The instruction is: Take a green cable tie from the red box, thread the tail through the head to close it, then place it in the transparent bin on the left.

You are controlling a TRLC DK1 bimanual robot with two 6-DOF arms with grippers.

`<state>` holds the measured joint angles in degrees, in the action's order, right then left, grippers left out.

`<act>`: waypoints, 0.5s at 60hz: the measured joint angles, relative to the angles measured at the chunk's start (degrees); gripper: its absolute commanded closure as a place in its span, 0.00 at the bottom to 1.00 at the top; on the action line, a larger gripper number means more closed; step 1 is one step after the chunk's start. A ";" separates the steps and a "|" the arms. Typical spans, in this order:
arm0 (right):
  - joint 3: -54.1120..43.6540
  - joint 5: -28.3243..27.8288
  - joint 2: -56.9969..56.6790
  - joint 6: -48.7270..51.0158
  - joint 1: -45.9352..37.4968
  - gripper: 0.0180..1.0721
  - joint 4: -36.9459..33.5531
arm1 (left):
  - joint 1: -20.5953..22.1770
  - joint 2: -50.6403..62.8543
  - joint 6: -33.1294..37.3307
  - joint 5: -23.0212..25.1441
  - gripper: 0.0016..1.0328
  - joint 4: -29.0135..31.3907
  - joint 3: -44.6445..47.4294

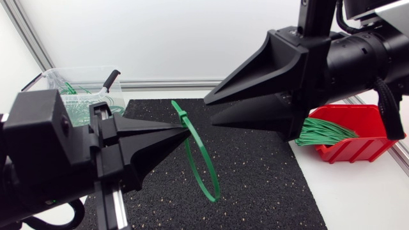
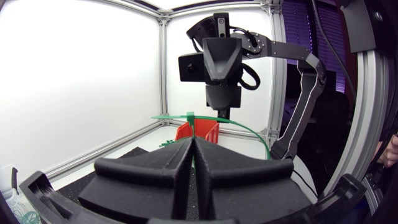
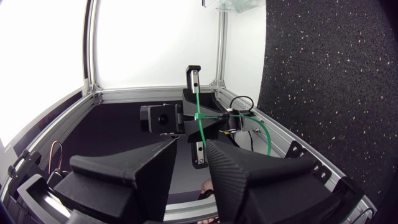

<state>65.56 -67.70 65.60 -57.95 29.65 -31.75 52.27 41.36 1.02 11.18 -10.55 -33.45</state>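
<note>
A green cable tie (image 1: 203, 167), closed into a loop, hangs from my left gripper (image 1: 187, 131), which is shut on it just below the tie's head (image 1: 183, 117). The short tail sticks up and to the left. My right gripper (image 1: 209, 110) is open, level with the head and just to its right, not touching the tie. In the left wrist view the tie (image 2: 186, 117) crosses just past the shut fingertips (image 2: 194, 142). In the right wrist view the tie (image 3: 198, 118) stands ahead of the parted fingers (image 3: 224, 168). Under my right arm is the red box (image 1: 358, 144) of green ties (image 1: 326, 131).
The transparent bin (image 1: 64, 75), with several green ties inside, stands at the back left behind my left arm. A black speckled mat (image 1: 268, 166) covers the middle of the table beneath both grippers. White table surface runs along the right of the mat.
</note>
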 measured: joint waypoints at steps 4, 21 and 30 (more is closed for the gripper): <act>0.02 -0.61 0.42 1.18 -0.92 0.54 0.44 | -0.11 -0.26 1.09 0.52 0.96 0.26 0.59; 1.77 -6.95 9.62 12.22 -4.83 0.54 -0.92 | -1.64 -0.35 6.62 2.45 0.96 1.31 1.60; 2.38 -7.87 13.09 19.15 -4.96 0.54 -1.27 | -4.20 0.74 8.15 5.35 0.96 1.77 1.60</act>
<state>67.94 -75.57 78.70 -38.81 24.69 -33.01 48.07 42.11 9.17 16.53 -8.78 -31.86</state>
